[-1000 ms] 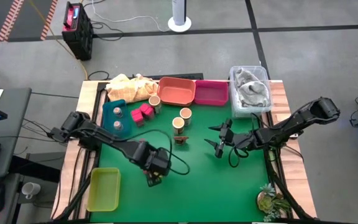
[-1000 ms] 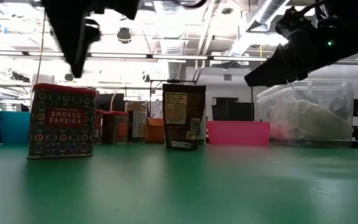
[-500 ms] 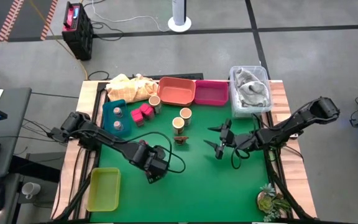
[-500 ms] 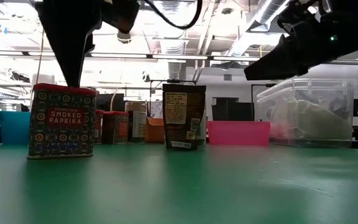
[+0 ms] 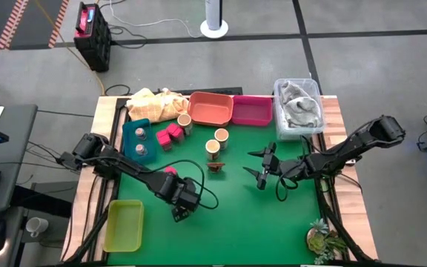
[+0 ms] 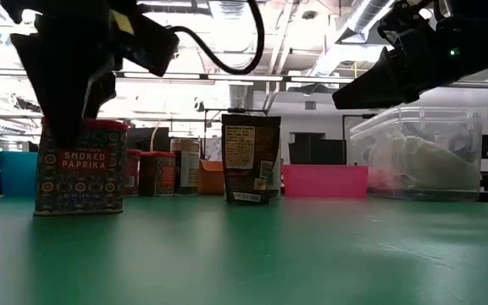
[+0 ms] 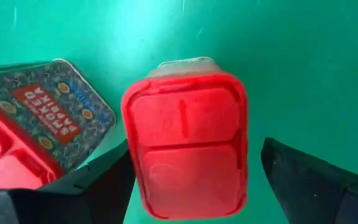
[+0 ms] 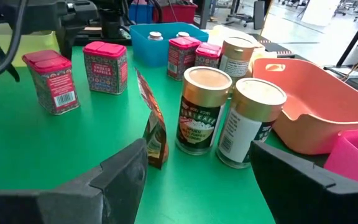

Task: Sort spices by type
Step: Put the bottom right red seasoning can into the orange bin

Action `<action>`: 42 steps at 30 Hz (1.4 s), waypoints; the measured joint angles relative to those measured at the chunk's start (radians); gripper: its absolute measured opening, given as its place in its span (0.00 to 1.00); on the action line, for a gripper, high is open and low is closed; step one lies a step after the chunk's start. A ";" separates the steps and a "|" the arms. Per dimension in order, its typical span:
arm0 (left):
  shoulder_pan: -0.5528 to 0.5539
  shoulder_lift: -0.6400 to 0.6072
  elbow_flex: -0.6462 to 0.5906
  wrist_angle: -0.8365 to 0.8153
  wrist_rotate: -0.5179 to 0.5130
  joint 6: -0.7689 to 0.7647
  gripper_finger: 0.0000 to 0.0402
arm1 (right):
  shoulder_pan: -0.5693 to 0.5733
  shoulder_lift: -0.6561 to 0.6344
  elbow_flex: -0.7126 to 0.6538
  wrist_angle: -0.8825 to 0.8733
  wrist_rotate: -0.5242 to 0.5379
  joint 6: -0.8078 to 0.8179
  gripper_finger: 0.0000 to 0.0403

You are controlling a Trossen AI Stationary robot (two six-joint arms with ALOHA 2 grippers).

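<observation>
The left pincer [image 7: 191, 180] hangs with its fingers spread wide on either side of a red-lidded square paprika tin [image 7: 188, 146] standing upright on the green counter [image 7: 303, 68], not yet clamped. A second red-lidded tin [image 7: 39, 134] stands just beside it, so one finger [image 7: 73, 190] may nudge it over if the descent drifts. The right pincer [image 5: 262, 167] waits apart, fingers open.

Seen from above, the left gripper [image 5: 177, 213] covers most of a red paprika tin [image 5: 170, 171], leaving only a sliver of lid. At desk height, dark arm links mask that tin's [image 6: 80, 168] top corner. Beside it, the wrist view's edge crops a second tin [image 7: 23, 124].
</observation>
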 joint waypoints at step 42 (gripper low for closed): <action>-0.072 -0.008 0.340 -0.386 -0.159 0.156 0.53 | 0.036 0.000 0.000 0.067 -0.010 0.011 0.77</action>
